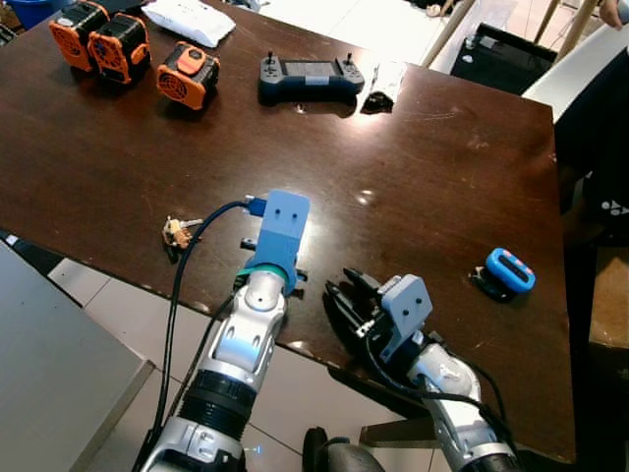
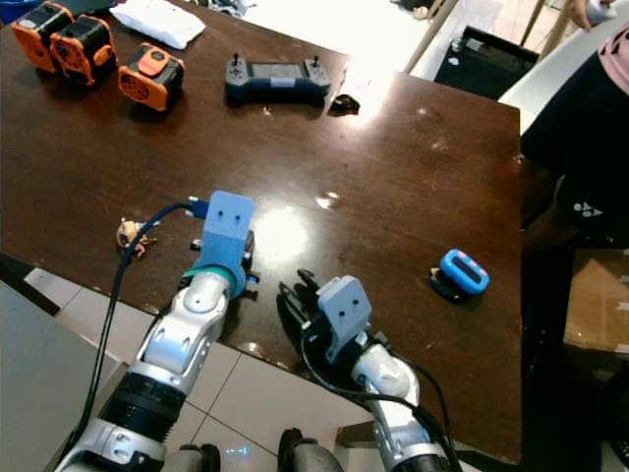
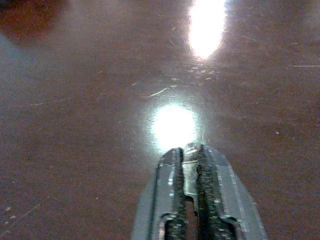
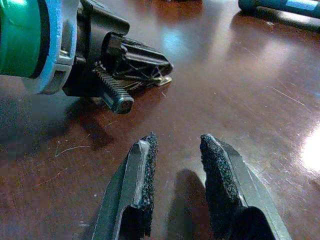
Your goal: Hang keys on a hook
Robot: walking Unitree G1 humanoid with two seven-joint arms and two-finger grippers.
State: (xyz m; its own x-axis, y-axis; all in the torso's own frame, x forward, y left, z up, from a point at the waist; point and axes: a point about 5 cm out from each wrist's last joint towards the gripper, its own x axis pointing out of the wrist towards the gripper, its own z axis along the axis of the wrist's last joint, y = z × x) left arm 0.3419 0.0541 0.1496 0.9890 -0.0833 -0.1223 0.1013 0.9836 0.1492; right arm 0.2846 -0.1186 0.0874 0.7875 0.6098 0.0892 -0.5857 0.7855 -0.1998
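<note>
Fingers, right gripper (image 4: 175, 165): two black fingers with rough padded inner faces stand apart with bare table between them, holding nothing; they lie low over the near edge of the table
Fingers, left gripper (image 3: 189, 157): pressed together tip to tip, with a thin sliver of something shiny between them that cannot be identified; they sit just above the wood, beside a bright glare spot
Right arm (image 1: 447, 379): silver, with a blue wrist block, reaching in from the near right corner and angled toward the left gripper
Left arm (image 1: 241, 339): silver, with a green ring and a blue block at the wrist and a blue cable looping off its left side; it reaches over the near table edge
Grippers together: near each other, the left one just ahead and to the left of the right one, not touching
Table (image 1: 423, 157): dark brown, glossy, scratched, with light reflections
Keys (image 1: 177, 232): a small bunch lying flat on the table close to its near edge, left of the left wrist, apart from both grippers
Blue device (image 1: 509, 270): small, blue and black, on the right side of the table
Handheld controller (image 1: 311, 76): dark, with two sticks, at the far middle
Orange and black packs (image 1: 187, 74): three in the far left area
White packet (image 1: 190, 20): at the far edge, behind the packs
Person (image 2: 590, 128): in dark clothing at the far right edge
</note>
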